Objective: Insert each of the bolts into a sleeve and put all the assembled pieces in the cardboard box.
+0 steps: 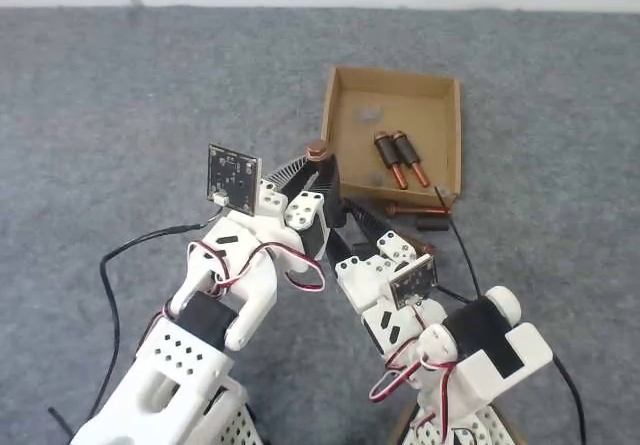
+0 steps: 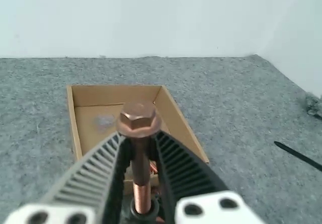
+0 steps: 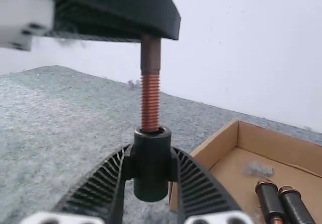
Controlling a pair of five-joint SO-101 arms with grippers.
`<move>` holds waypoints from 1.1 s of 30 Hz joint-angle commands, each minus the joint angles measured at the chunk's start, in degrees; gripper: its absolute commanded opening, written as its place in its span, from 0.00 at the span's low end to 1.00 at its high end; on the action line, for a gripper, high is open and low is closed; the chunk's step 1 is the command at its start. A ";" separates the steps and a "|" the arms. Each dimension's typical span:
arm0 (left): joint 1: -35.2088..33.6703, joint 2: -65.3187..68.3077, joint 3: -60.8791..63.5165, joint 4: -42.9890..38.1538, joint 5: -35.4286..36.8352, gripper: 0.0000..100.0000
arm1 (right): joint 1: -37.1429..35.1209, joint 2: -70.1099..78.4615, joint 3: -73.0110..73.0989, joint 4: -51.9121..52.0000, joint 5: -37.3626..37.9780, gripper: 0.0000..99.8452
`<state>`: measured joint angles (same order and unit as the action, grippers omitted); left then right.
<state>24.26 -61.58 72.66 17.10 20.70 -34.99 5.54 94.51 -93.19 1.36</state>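
Note:
My left gripper (image 1: 316, 168) (image 2: 138, 139) is shut on a copper bolt (image 1: 317, 150) (image 2: 138, 118), held upright by its shaft just under the hex head. My right gripper (image 3: 151, 159) (image 1: 341, 229) sits directly below, shut on a black sleeve (image 3: 151, 163) (image 2: 141, 207). The bolt's threaded end (image 3: 150, 103) dips into the sleeve's top opening. Both grippers hover at the near left corner of the cardboard box (image 1: 327, 105) (image 2: 115, 87) (image 3: 221, 138). Two assembled pieces (image 1: 391, 160) (image 1: 410, 158) (image 3: 271, 200) lie side by side inside the box.
A loose bolt (image 1: 415, 208) and a loose black sleeve (image 1: 432, 223) lie on the grey carpet just in front of the box's near wall. A black cable (image 1: 460, 250) runs past them. A white wall bounds the far edge of the carpet.

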 commanded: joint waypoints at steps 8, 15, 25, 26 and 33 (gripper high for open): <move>1.32 0.62 1.27 -1.67 0.44 0.01 | 1.80 -0.04 1.23 -1.89 -0.26 0.01; 1.32 0.62 3.12 -1.58 -2.90 0.01 | 3.12 -0.57 1.32 -1.89 -0.26 0.01; 4.04 0.70 6.29 -1.85 -3.60 0.01 | 3.12 -0.57 1.32 -1.89 -0.26 0.01; 4.04 0.70 6.73 -2.73 -3.60 0.01 | 3.12 -0.57 1.32 -1.89 -0.26 0.01; 3.60 0.70 15.34 -15.74 -3.69 0.01 | 3.21 -0.57 1.32 -1.89 -0.18 0.01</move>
<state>27.60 -61.23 86.73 6.20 17.27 -33.49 5.63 94.51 -93.54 1.36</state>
